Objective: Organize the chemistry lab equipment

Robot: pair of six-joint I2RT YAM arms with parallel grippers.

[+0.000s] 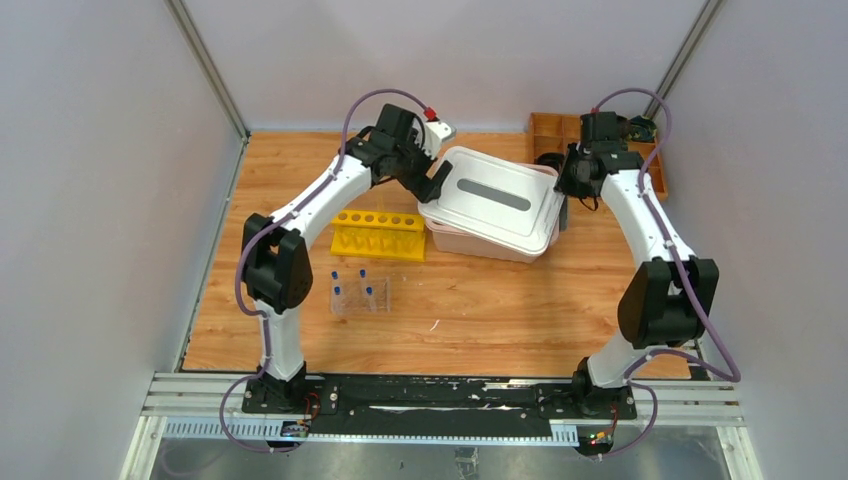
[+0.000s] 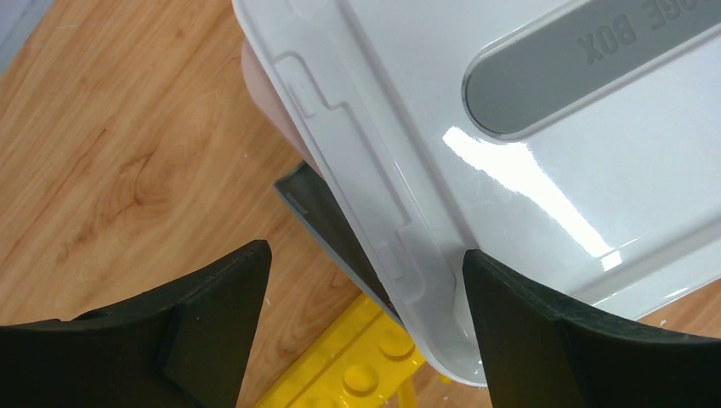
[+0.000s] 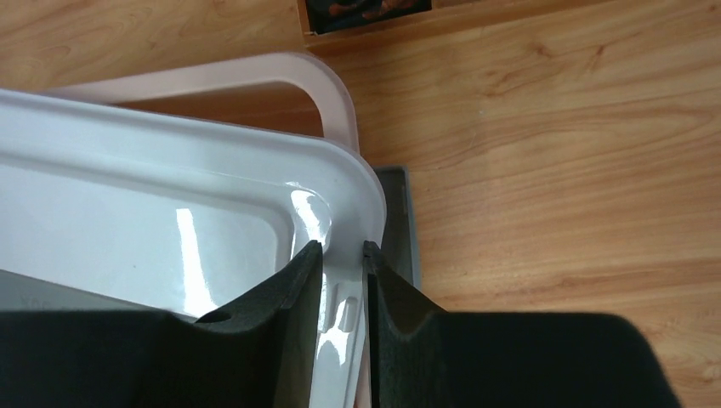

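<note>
A clear plastic tube rack [image 1: 360, 296] holding small blue-capped tubes [image 1: 362, 272] stands on the table in front of the left arm. My left gripper [image 1: 432, 185] [image 2: 366, 251] is open, straddling the left end of the white lid [image 1: 520, 225] [image 2: 544, 204]; one finger is over the lid, the other over bare wood. My right gripper [image 1: 563, 212] [image 3: 341, 246] is shut on the lid's right rim [image 3: 340, 183], one finger on each side. The lid lies skewed on the pink tub [image 1: 480, 243] [image 3: 255, 72]. No cups, dish or triangle are visible.
A yellow rack [image 1: 378, 235] [image 2: 357, 365] stands just left of the tub, below my left fingers. A brown wooden compartment tray [image 1: 560, 125] sits at the back right. Grey latch flaps [image 3: 400, 221] [image 2: 323, 212] hang at the lid's ends.
</note>
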